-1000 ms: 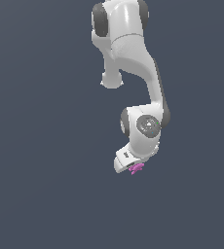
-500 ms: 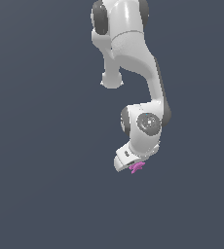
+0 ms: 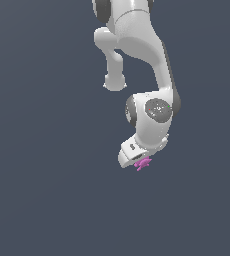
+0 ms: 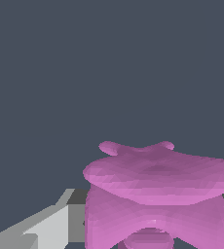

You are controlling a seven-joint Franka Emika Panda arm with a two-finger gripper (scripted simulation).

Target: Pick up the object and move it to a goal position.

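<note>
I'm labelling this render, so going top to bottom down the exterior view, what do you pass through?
Robot arm → round wrist joint → end effector → pink lumpy object, lowest of all, sticking out just beneath the end effector.

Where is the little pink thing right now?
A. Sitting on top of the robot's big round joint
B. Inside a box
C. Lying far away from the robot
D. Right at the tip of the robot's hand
D: in the exterior view the pink object sits right at the gripper end of the white arm, and the wrist view shows it large in the lower right of the frame, close up against the fingers.
</note>
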